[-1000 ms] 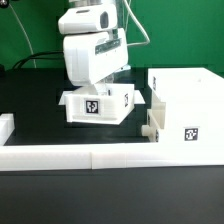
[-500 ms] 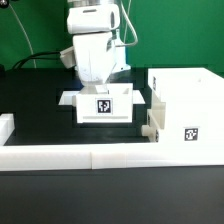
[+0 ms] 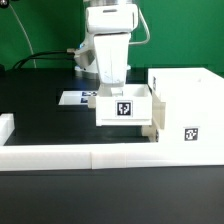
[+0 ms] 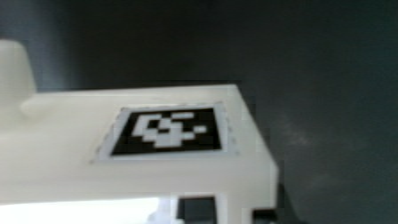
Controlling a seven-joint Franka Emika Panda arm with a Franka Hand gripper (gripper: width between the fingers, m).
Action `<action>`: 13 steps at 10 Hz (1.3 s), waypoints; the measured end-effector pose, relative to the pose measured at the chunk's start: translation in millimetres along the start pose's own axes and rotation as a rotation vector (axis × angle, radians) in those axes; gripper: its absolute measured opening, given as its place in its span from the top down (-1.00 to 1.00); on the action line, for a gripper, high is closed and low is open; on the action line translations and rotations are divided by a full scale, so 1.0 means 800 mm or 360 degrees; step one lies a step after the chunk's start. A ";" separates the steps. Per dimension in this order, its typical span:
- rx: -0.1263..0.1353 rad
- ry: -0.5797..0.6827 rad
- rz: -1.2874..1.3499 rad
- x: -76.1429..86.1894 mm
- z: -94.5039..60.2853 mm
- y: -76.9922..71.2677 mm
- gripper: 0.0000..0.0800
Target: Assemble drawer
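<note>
My gripper (image 3: 112, 86) is shut on the wall of a small white drawer tray (image 3: 122, 108) with a black-and-white tag on its side. The tray hangs from the fingers just at the exterior view's left of the tall white box housing (image 3: 186, 100), nearly touching it. In the wrist view a white tagged face (image 4: 169, 132) fills the left part of the picture, with a dark background at the right. A small white knobbed piece (image 3: 150, 128) sticks out low at the housing's near left side; I cannot tell whether it is the second tray.
The marker board (image 3: 74, 98) lies flat on the black table behind the tray. A long low white rail (image 3: 90, 156) runs along the table's front, with a short white block (image 3: 5, 128) at the exterior view's left.
The gripper has carried the tray toward the exterior view's right, from over the marker board to right beside the housing. The marker board is now partly uncovered.
</note>
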State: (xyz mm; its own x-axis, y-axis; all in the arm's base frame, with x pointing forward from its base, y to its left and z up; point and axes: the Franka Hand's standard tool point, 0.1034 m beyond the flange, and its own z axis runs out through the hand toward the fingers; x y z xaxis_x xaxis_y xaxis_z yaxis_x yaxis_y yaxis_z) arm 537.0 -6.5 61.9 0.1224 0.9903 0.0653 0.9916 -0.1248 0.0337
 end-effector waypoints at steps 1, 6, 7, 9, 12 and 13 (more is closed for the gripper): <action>0.0000 0.0000 0.0001 0.000 0.000 0.000 0.90; 0.0038 -0.0026 -0.0090 0.013 0.005 0.000 0.90; 0.0047 -0.0027 -0.0091 0.014 0.005 0.001 0.90; 0.0048 -0.0027 -0.0088 0.012 0.005 0.001 0.90; 0.0049 -0.0027 -0.0094 0.015 0.006 0.000 0.90; 0.0049 -0.0027 -0.0096 0.015 0.006 0.000 0.90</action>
State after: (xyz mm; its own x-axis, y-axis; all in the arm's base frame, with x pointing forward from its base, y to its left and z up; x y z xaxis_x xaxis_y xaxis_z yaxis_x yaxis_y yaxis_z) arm 538.6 6.0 58.1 0.0627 0.9969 0.0471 0.9980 -0.0631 0.0064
